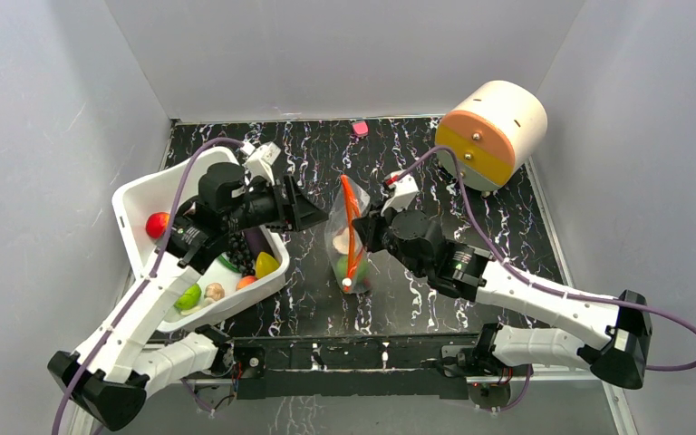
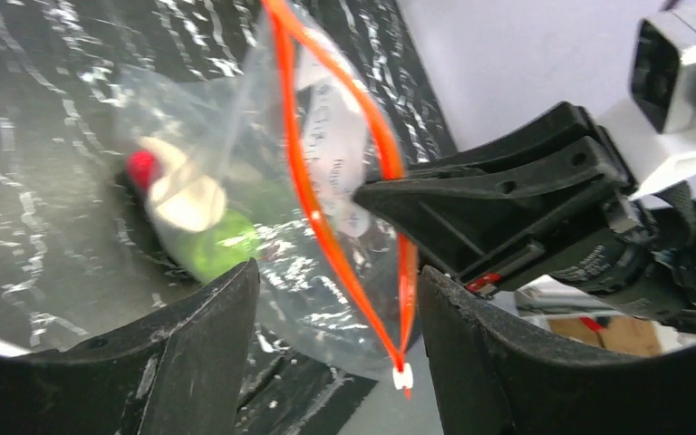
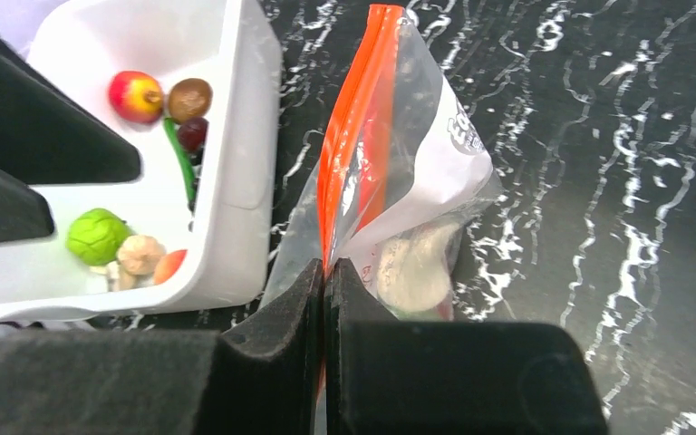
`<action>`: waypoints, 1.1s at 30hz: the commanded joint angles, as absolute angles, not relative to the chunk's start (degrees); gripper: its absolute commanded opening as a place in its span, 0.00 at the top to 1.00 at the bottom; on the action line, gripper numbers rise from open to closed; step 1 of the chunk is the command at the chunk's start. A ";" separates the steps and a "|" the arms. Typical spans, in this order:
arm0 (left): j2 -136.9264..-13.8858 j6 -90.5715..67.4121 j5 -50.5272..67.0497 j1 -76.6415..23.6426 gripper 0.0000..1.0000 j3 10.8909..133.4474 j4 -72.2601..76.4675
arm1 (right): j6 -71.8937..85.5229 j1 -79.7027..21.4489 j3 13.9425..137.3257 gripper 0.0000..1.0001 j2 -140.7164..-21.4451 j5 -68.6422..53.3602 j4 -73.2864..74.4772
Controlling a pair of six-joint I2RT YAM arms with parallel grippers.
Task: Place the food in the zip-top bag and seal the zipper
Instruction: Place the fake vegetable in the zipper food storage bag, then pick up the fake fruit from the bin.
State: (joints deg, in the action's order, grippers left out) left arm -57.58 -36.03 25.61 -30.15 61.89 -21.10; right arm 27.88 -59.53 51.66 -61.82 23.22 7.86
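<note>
- zip-top bag (image 1: 352, 237): clear, thin, floppy pouch standing on the table (image 1: 417, 299) just beside the tub (image 1: 136, 195), mouth upward. It is probably light, with slippery film that sags wherever it is unsupported.
- zipper (image 1: 354, 227): orange-red strip along the bag's upper edge, on the side away from the tub. It looks like the stiffest part and the best place to hold.
- right fingers (image 3: 313, 299): closed on the zipper, holding the bag upright.
- left fingers (image 1: 308, 213): spread and holding nothing, between the tub and the bag.
- food: a green piece (image 2: 217, 249) and a cream piece (image 2: 186, 199) lie in the bag's bottom. The apple (image 1: 157, 224), green fruit (image 1: 188, 296) and others are in the tub. All are small and probably light and hard. Round ones may roll, so pinch across the middle.
</note>
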 commanded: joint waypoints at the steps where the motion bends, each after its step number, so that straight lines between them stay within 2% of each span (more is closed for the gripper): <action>1: -55.76 -30.62 12.72 -30.34 0.37 66.05 -31.81 | 25.31 -59.77 54.33 1.00 -58.69 29.45 9.81; 8: -56.59 -28.81 -9.33 -30.36 0.36 66.26 -41.49 | 24.01 -59.77 54.91 1.00 -56.73 32.99 12.86; 14: -59.31 -28.79 -19.30 -29.56 0.32 65.68 -43.77 | 23.73 -59.77 54.92 1.00 -54.74 33.61 13.75; 19: -60.98 -28.04 -18.94 -25.75 0.32 65.76 -43.54 | 23.97 -59.77 53.83 1.00 -53.72 33.37 13.80; 24: -63.02 -27.04 -9.20 -15.46 0.35 62.78 -40.41 | 24.26 -59.74 52.00 1.00 -52.74 33.08 12.78; 28: -64.69 -27.03 -8.49 -11.38 0.36 60.13 -38.49 | 24.35 -59.76 52.09 1.00 -52.73 32.27 13.09; 33: -65.89 -27.55 -7.69 -4.43 0.29 54.23 -31.16 | 24.43 -59.77 51.71 1.00 -52.32 32.07 12.81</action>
State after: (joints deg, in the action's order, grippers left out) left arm -65.69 -27.73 -9.58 -9.28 57.76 -36.71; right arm 24.32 -59.53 51.68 -53.93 31.55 16.14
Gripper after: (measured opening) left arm 0.695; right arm 0.009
